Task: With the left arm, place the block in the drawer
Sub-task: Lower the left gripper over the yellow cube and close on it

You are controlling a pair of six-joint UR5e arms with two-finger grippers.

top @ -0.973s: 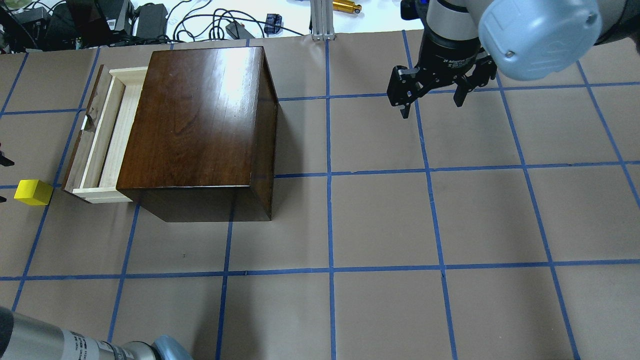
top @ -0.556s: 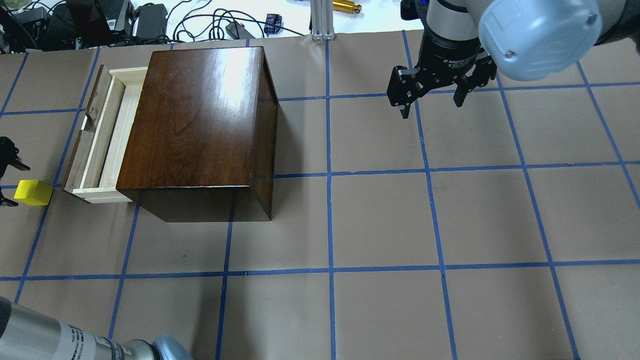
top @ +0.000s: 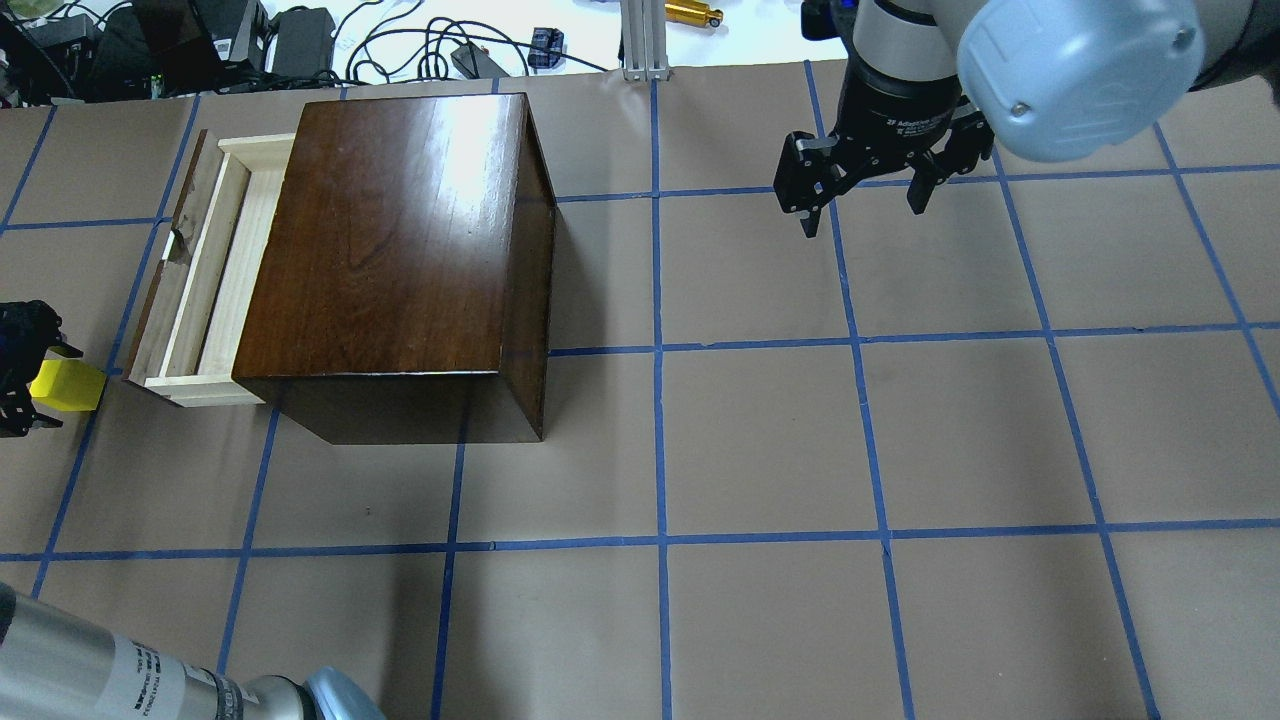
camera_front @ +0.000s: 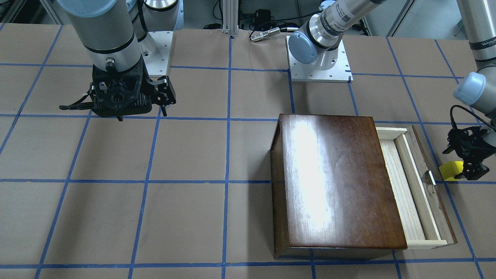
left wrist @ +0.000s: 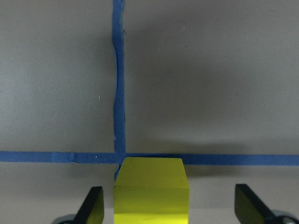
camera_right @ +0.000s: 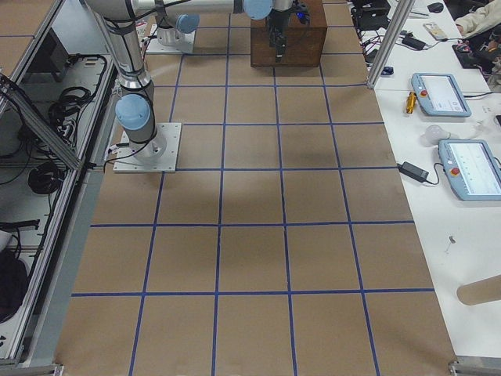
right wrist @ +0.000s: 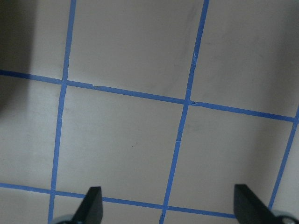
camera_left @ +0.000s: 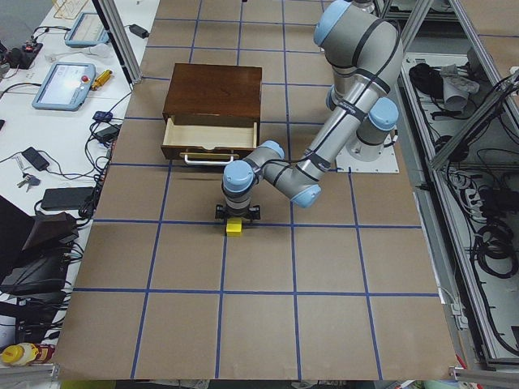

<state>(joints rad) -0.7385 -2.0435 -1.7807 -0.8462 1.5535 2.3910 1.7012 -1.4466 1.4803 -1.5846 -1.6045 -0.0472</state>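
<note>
The small yellow block (top: 70, 386) sits on the brown paper just left of the drawer's near corner; it also shows in the front view (camera_front: 450, 170) and the left wrist view (left wrist: 152, 191). The drawer (top: 215, 270) is pulled open from the dark-brown box (top: 400, 240), its pale tray empty, with a metal bar handle (top: 178, 245) on its front. My left gripper (left wrist: 171, 207) is open and low around the block, one finger on each side, gaps showing. It sits at the overhead view's left edge (top: 22, 372). My right gripper (top: 864, 215) is open and empty, far right.
Cables and power adapters (top: 300, 40), a gold cylinder (top: 693, 13) and an aluminium post (top: 645, 40) lie beyond the table's far edge. The arm base plates (camera_front: 319, 58) stand on the robot's side. Blue tape lines grid the brown paper.
My left gripper has come in from the overhead view's left edge and now straddles the block. The block, the drawer and the right arm have not moved.
</note>
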